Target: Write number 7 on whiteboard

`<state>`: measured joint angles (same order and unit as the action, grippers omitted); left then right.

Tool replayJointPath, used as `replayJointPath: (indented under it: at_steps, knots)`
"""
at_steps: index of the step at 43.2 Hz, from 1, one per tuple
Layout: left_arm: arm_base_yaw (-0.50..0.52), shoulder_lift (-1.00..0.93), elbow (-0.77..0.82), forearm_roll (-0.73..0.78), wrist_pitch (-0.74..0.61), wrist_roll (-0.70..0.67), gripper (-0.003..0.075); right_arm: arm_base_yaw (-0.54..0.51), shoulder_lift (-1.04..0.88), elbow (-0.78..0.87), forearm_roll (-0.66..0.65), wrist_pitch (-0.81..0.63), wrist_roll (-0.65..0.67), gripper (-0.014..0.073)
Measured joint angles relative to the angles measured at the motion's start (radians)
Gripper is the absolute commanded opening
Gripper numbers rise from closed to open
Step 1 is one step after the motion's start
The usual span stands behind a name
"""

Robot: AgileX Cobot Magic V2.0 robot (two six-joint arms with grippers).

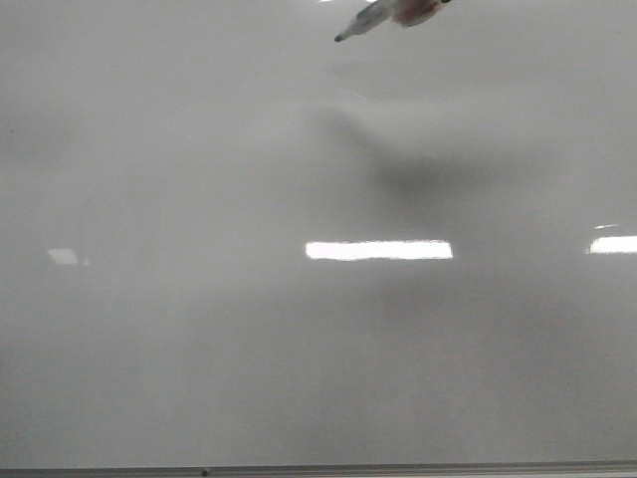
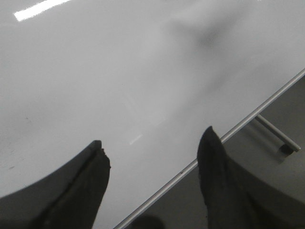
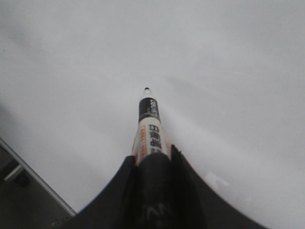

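Note:
The whiteboard (image 1: 199, 349) is a glossy pale grey surface that fills the front view, and its surface is bare in all three views. The number 7 is not drawn yet. My right gripper (image 3: 152, 155) is shut on a white marker (image 3: 148, 124) with a black collar and an orange printed label. The marker's black tip points at the board (image 3: 228, 57). In the front view the marker (image 1: 370, 20) enters at the top edge, its tip held above the board with its shadow well apart. My left gripper (image 2: 152, 138) stands open over the board (image 2: 95, 71), nothing between its fingers.
A thin grey metal edge (image 1: 318, 468) runs along the board's near side and also shows as the board edge (image 2: 238, 126) under the left gripper and the board edge (image 3: 33, 181) beside the right gripper. A metal support bar (image 2: 276, 136) lies beyond it. Bright glare patches (image 1: 378, 250) sit mid-board.

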<state>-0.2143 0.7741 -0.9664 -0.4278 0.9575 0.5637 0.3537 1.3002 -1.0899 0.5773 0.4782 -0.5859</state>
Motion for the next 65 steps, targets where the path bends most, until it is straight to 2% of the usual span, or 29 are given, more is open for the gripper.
replayJointPath:
  at_steps: [13,24,33,39,50,59,65]
  knots:
    - [0.000,0.000,0.000,0.000,0.000,0.000,0.0407,0.000,0.103,-0.022,0.002,-0.063,0.000,-0.0066]
    - [0.000,0.000,0.000,0.000,0.000,0.000,0.0407,-0.002,0.117,-0.022,0.007,-0.078,-0.002,-0.0066]
    - [0.000,0.000,0.000,0.000,0.000,0.000,0.0407,-0.117,0.075,-0.022,-0.008,0.014,-0.004,-0.0066]
    - [0.000,0.000,0.000,0.000,0.000,0.000,0.0407,-0.145,0.067,-0.022,-0.012,0.033,-0.006,-0.0066]
    - [0.000,0.000,0.000,0.000,0.000,0.000,0.0407,-0.138,0.078,-0.017,-0.016,0.073,-0.010,-0.0066]
    - [0.000,0.000,0.000,-0.002,0.000,0.000,0.0407,-0.052,0.158,0.052,-0.021,0.117,-0.034,-0.0066]
    - [0.000,0.000,0.000,-0.002,0.000,0.000,0.0407,-0.022,0.144,0.053,-0.023,0.103,-0.035,-0.0066]
